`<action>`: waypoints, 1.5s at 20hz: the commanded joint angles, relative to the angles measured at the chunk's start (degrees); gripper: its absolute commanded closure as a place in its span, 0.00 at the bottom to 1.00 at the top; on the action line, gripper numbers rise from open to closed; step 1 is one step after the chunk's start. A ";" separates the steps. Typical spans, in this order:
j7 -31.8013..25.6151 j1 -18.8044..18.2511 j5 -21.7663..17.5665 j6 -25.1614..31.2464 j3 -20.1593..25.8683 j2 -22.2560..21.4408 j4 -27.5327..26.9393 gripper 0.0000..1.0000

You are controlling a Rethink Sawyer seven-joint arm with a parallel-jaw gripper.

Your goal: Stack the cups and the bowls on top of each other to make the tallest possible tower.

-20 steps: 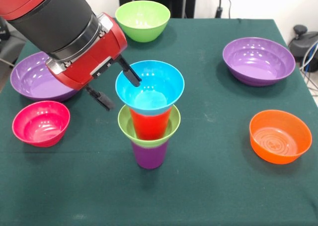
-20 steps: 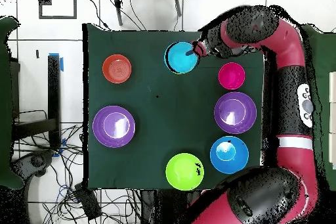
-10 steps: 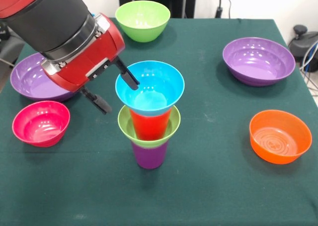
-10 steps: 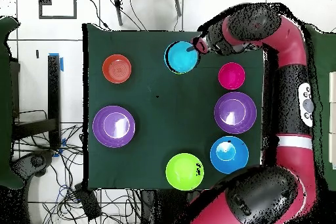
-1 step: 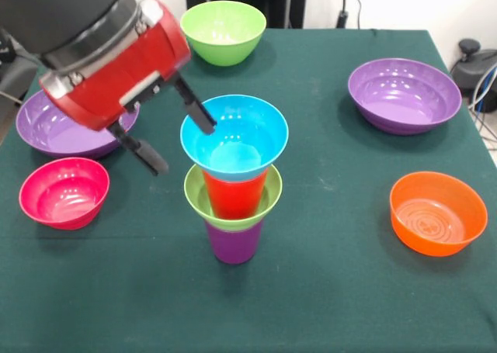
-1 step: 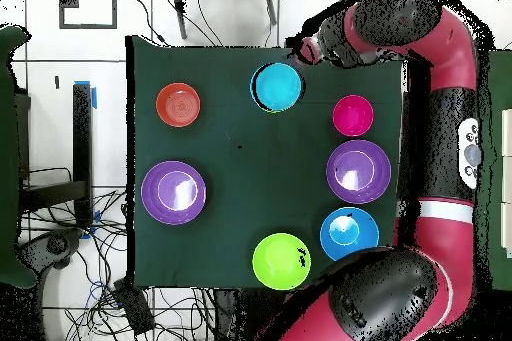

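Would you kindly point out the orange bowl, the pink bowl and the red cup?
orange bowl (image 5: 437, 214), front view, inner floor.
pink bowl (image 5: 64, 192), front view, inner floor.
red cup (image 5: 233, 197), front view, side wall.

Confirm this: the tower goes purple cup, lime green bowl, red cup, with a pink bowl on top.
Wrong on the top piece. The front view shows a blue bowl capping the tower, above the red cup, lime green bowl and purple cup. The pink bowl sits apart on the table.

A dark green table stands among tangled floor cables.

Glossy smooth plastic bowls; matt green cloth on table; glossy red arm shell.
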 commanded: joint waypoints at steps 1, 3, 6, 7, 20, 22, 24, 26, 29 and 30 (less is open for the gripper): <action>8.26 3.63 1.01 11.14 -1.72 -3.97 -5.56 0.00; 8.78 4.38 0.54 14.18 -1.33 -4.14 -8.56 0.00; 9.06 5.20 -0.97 18.51 -0.12 -4.18 -13.38 0.00; 9.19 5.43 -1.59 19.91 0.44 -4.10 -14.81 0.00; 9.12 5.95 -14.69 21.28 14.77 -1.79 -24.52 0.00; 9.66 5.73 -15.34 21.19 15.45 -2.12 -24.32 0.00; 10.36 5.62 -16.28 20.88 15.97 -2.47 -24.24 0.00; 11.02 5.69 -17.29 20.31 16.72 -2.62 -24.31 0.00; 12.81 6.16 -18.19 19.07 17.07 -2.69 -24.19 0.00; 13.46 6.43 -18.93 18.66 17.61 -2.61 -24.40 0.00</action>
